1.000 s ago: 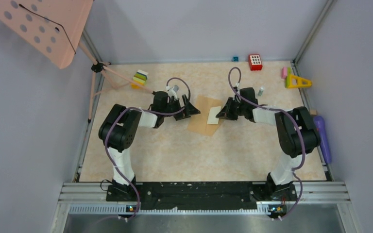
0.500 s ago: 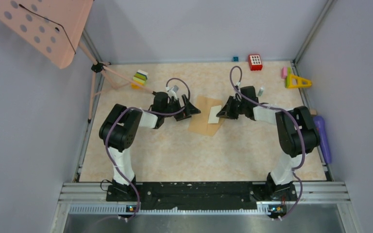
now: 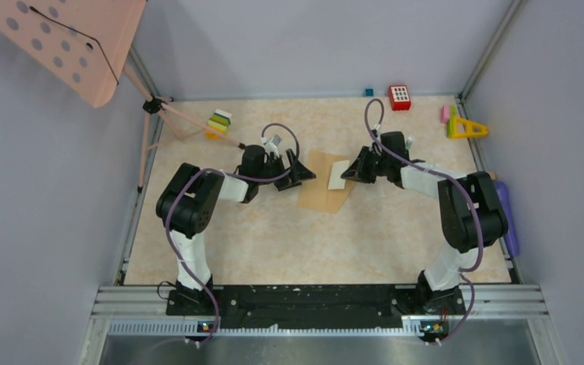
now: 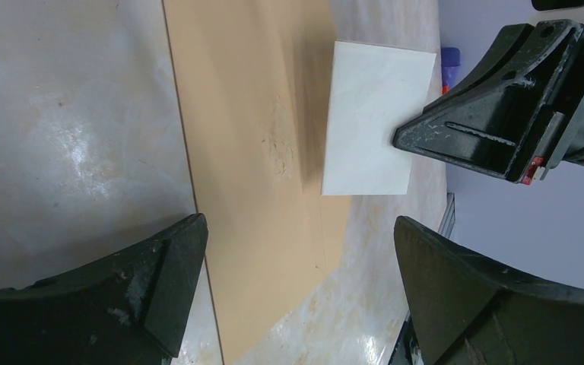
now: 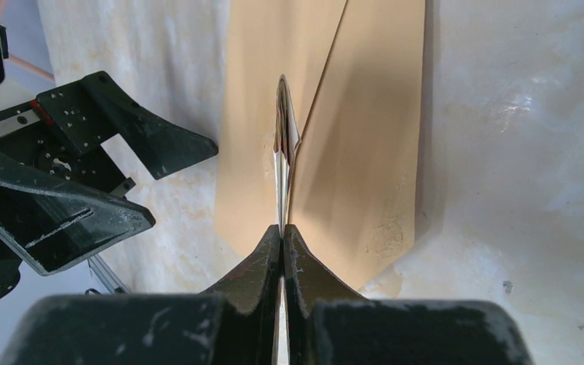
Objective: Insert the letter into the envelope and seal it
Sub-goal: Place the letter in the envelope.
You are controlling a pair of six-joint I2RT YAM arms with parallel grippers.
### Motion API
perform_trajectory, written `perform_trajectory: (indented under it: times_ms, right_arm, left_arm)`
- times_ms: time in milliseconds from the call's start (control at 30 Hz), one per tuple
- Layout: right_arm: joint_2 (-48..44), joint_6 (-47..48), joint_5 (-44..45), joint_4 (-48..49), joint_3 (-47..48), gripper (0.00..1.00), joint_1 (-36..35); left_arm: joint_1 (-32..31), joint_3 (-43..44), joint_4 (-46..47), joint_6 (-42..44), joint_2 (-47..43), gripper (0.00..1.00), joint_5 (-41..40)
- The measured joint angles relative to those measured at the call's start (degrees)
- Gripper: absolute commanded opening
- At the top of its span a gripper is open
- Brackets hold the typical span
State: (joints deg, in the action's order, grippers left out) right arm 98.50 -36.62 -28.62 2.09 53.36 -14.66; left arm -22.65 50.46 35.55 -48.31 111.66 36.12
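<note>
The tan envelope (image 3: 325,190) lies flat at the table's middle, its pointed flap open; it also fills the left wrist view (image 4: 258,152) and the right wrist view (image 5: 365,152). The letter (image 3: 338,174), a folded off-white sheet, hangs above the envelope's right part, pinched at its right edge by my right gripper (image 3: 347,176). Edge-on, the letter (image 5: 284,152) runs out from the shut right gripper (image 5: 283,232). In the left wrist view the letter (image 4: 372,114) floats over the envelope. My left gripper (image 3: 304,173) stands open at the envelope's left edge, its jaws wide apart around nothing (image 4: 300,236).
A pink perforated board on a tripod (image 3: 76,46) stands at the back left beside a stack of coloured blocks (image 3: 219,122). A red block (image 3: 400,96), a yellow triangle (image 3: 465,128) and a purple object (image 3: 506,213) sit along the back and right edge.
My right gripper has lifted and carried the letter slightly back and to the right over the envelope. The left arm has barely moved.
</note>
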Motion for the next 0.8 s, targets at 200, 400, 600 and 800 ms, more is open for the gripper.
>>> perform_trajectory:
  times_ms: [200, 400, 600, 800]
  right_arm:
    - [0.48, 0.26, 0.04, -0.22, 0.02, 0.0, 0.98]
    - [3.02, 1.62, 0.02, -2.21, 1.25, 0.0, 1.68]
    - [5.66, 2.36, -0.22, -3.43, 3.04, 0.0, 1.81]
    - [7.48, 2.82, -1.42, -4.07, 3.87, 0.0, 1.81]
  left_arm:
    - [-0.33, 0.0, 0.02, -0.04, 0.02, 0.98, 0.0]
    - [-0.33, 0.0, 0.48, -0.59, 0.28, 0.98, 0.04]
    - [-0.33, 0.0, 0.76, -1.18, 0.37, 0.98, 0.07]
    - [-0.33, 0.0, 0.83, -1.38, 0.39, 0.98, 0.07]
